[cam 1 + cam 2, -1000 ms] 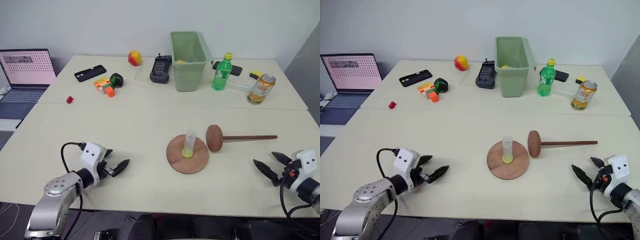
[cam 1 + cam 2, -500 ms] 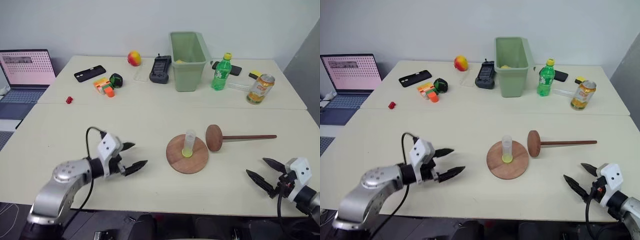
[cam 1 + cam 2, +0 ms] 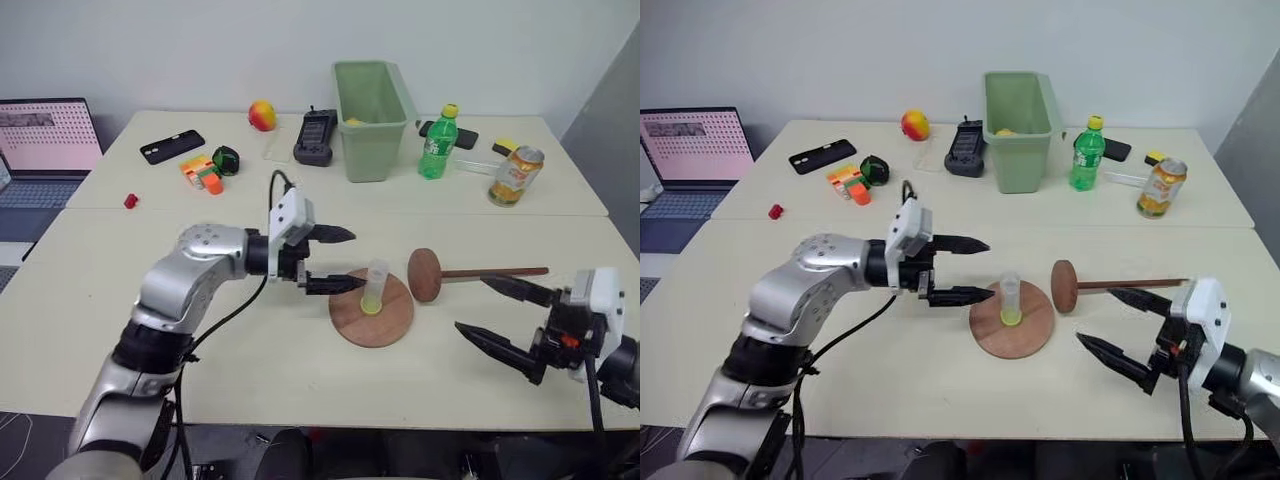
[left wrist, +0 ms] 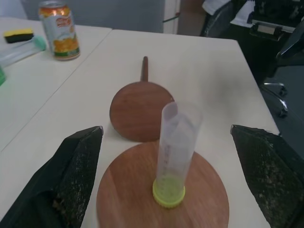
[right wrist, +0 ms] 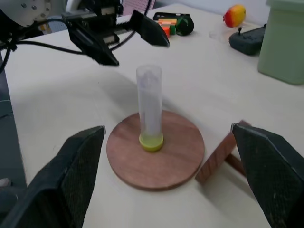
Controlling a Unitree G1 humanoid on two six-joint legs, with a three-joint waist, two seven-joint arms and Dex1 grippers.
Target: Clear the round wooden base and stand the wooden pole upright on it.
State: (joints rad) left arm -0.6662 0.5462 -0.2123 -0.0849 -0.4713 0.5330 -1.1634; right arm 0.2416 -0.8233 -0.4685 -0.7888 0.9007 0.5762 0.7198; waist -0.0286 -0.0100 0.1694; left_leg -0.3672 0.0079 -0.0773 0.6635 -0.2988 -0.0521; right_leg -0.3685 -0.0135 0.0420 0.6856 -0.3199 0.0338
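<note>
The left arm reaches across the table, elbow bent, its left gripper (image 3: pixel 336 260) pointing sideways toward the clear plastic tube (image 3: pixel 377 285), black fingers spread wide with nothing between them, tips just short of the tube. On the other side, the right gripper (image 3: pixel 503 317) hovers low over the table's near edge, aimed in toward the middle, its two pointed fingers also splayed apart and empty.

The round wooden base (image 3: pixel 372 310) lies flat near the table's centre: a smooth reddish-brown disc. The tube stands upright on the middle of it, see-through, yellow-green cap down against the wood. Just beside the base lies the wooden pole (image 3: pixel 495 272), a thin dark rod flat on the cream tabletop (image 3: pixel 250 340), its own round disc (image 3: pixel 426 275) tipped up on edge and facing the base, close but whether touching I cannot tell. The rod's far end runs above the right gripper's upper finger.
</note>
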